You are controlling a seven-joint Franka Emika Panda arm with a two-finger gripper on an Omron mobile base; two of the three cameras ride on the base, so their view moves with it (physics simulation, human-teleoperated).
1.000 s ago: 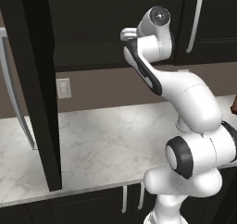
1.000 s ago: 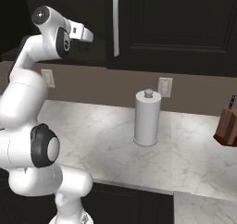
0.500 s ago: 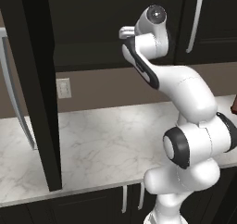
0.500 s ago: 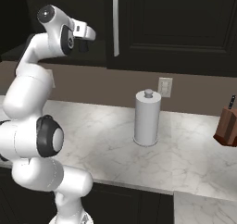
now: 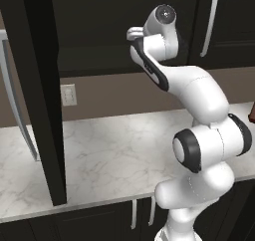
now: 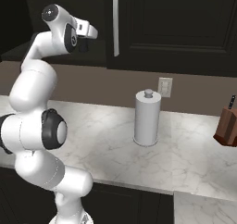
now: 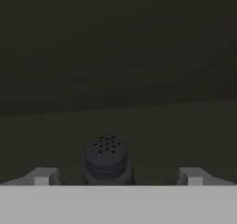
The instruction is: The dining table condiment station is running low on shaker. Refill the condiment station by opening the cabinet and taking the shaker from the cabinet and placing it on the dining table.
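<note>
The cabinet stands open, its black door (image 5: 42,85) swung out edge-on at the left with the long silver handle (image 5: 15,100) beside it. My hand (image 5: 135,34) reaches into the dark cabinet interior (image 6: 69,47). In the hand view a shaker (image 7: 106,156) with a dark perforated cap stands upright on the shelf, close in. It sits between the two spread fingertips (image 7: 44,177) of my gripper (image 7: 118,177), left of centre. The gripper is open and the tips are apart from the shaker. The dining table is out of view.
A marble counter (image 5: 124,145) runs below the cabinet. On it stand a white paper towel roll (image 6: 147,118) and a brown knife block (image 6: 227,126). A closed cabinet door with a vertical silver handle (image 6: 115,26) is to the right. A wall outlet (image 5: 68,94) sits by the open door.
The arm's elbow and shoulder have swung and the wrist has risen slightly, while the hand stays inside the cabinet. The jaws remain wide.
</note>
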